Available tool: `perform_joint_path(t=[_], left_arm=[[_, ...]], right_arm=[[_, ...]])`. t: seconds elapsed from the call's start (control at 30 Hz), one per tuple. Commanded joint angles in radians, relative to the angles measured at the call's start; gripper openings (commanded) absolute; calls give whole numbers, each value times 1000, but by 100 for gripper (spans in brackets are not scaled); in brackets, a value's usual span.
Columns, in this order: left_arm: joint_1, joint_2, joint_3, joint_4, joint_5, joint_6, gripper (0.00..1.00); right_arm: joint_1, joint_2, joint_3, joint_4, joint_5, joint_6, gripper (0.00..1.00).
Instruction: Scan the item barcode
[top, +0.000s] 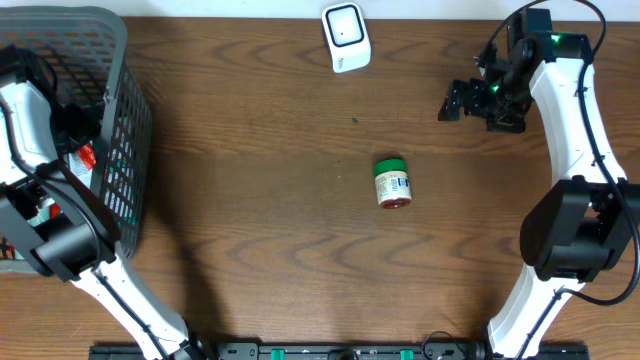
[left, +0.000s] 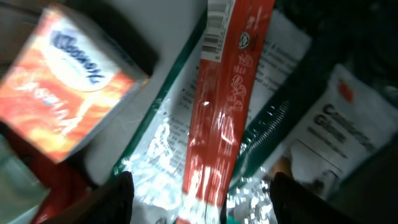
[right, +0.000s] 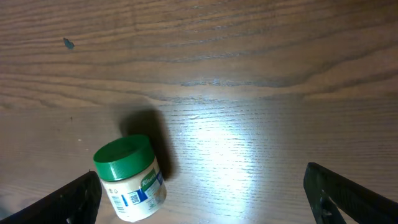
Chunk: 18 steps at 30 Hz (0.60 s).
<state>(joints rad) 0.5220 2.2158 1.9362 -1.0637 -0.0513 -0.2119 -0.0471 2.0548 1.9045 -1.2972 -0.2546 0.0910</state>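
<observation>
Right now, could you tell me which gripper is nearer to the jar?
Right. The right gripper hovers over the table up-right of the jar in the overhead view; the left gripper is inside the basket at the far left.

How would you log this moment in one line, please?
left gripper: open over red packet in basket | right gripper: open, empty | jar: lying on table
</observation>
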Motion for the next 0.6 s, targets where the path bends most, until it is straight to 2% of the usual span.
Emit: perform_joint_path(t=[0.0, 0.13, 0.37, 0.4, 0.47, 0.53, 0.57], left_arm=[[5, 45, -3, 1, -1, 9, 70], [5, 67, -3, 5, -1, 9, 69], [5, 87, -5, 9, -1, 9, 57], [5, 87, -5, 11, -1, 9, 53], [5, 87, -5, 12, 0, 9, 35], [5, 85, -5, 12, 0, 8, 12], [5, 80, -5, 12, 0, 8, 8]], right_arm=[[-5, -2, 17, 0, -4, -2, 99], [-5, -2, 17, 0, -4, -2, 99], [-5, -2, 17, 0, -4, -2, 99], [-5, -2, 17, 0, -4, -2, 99], [-5, -2, 17, 0, -4, -2, 99], [-5, -2, 17, 0, -4, -2, 99], [-5, -2, 17, 0, -4, -2, 99]])
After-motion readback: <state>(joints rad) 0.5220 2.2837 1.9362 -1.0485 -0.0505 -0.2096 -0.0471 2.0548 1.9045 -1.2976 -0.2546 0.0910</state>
